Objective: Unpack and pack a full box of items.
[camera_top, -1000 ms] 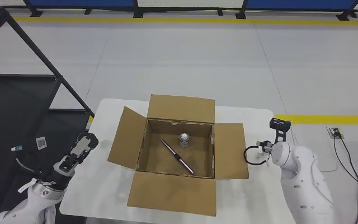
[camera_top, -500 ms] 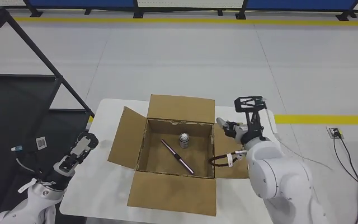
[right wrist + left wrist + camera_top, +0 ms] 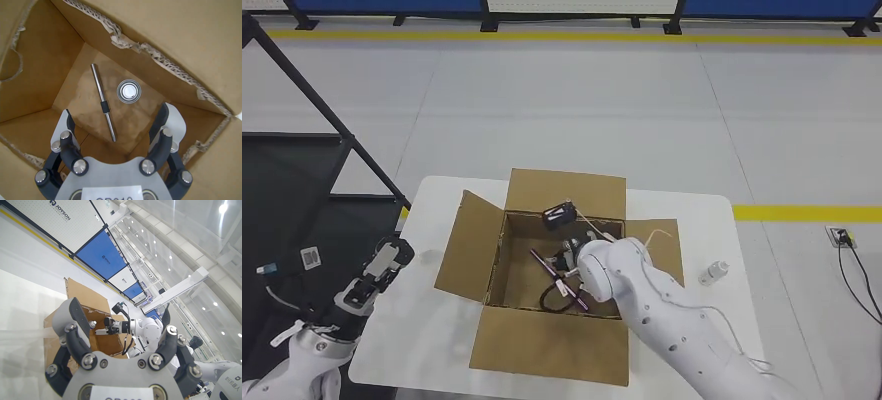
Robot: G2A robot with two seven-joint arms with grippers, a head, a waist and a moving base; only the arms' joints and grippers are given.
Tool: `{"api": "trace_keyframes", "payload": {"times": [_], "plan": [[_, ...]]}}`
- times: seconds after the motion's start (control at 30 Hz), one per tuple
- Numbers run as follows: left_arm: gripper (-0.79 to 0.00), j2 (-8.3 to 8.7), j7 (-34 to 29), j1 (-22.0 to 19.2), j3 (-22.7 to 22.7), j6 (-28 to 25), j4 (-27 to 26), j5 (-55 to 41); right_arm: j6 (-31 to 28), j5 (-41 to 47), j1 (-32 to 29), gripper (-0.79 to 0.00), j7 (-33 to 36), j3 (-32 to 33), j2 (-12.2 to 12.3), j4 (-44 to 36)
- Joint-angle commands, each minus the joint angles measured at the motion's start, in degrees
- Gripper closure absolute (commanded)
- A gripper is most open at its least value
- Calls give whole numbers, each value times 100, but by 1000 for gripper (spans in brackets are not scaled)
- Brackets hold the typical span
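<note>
Nearest the robot, at the left edge of the surface, the left gripper hangs released and empty, its fingers spread, well apart from the cardboard box. The box stands in the middle of the surface with all four flaps folded out. The right arm is over its open top, and the right gripper is inside the opening, above the floor of the box, fingers apart and holding nothing.

Below it a thin metal rod with a dark band lies flat on the box floor. Just beside the rod, towards the far wall, a spray can stands upright. A small white bottle stands on the surface beyond the right flap.

This looks like the unpacking stage, with two items left inside. The next move probably calls for lowering the right gripper and straddling one item squarely. The rod sits low and thin against the cardboard, and the can is close enough to be knocked.
</note>
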Motion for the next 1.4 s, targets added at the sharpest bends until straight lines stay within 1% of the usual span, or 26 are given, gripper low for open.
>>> {"api": "trace_keyframes", "payload": {"times": [0.0, 0.13, 0.27, 0.3, 0.33, 0.37, 0.47, 0.6, 0.73, 0.8, 0.9, 1.03, 1.27, 1.37], "plan": [[-785, 1, 2, -1, 5, 4, -1, 7, 46, 130, 98, -785, -164, -69, -86, 427], [-785, 1, 2, -1, 5, 4, -1, 7, 18, 407, 252, -785, -639, -72, -225, 1060], [-785, 1, 2, -1, 5, 4, -1, 7, -124, 616, 359, -785, -1005, -70, -335, 1525], [-785, 1, 2, -1, 5, 4, -1, 7, -161, 651, 386, -690, -1073, -79, -362, 1616], [-785, 1, 2, -1, 5, 4, -1, 7, -187, 696, 407, -385, -1122, -85, -389, 1702], [-785, 1, 2, -1, 5, 4, -1, 7, -207, 731, 432, -326, -1156, -94, -416, 1778], [-785, 1, 2, -1, 5, 4, -1, 7, -159, 770, 504, 0, -1249, -122, -491, 1962], [-785, 1, 2, -1, 5, 4, -1, 7, -176, 779, 568, 0, -1287, -126, -556, 2067], [-785, 1, 2, -1, 5, 4, -1, 7, -144, 681, 547, 0, -1263, -75, -560, 1993], [-785, 1, 2, -1, 5, 4, -1, 7, -105, 570, 487, 0, -1224, -35, -537, 1799], [-785, 1, 2, -1, 5, 4, -1, 7, -5, 292, 273, 0, -1075, 71, -450, 1201], [-785, 1, 2, -1, 5, 4, -1, 7, 181, -364, -308, 0, -688, 378, -223, -278], [-785, 1, 2, -1, 5, 4, -1, 7, 304, -2121, -1900, 0, 413, 1299, 236, -3731], [-785, 1, 2, -1, 5, 4, -1, 7, 338, -2964, -2494, 0, 798, 1748, 356, -4907]]}}
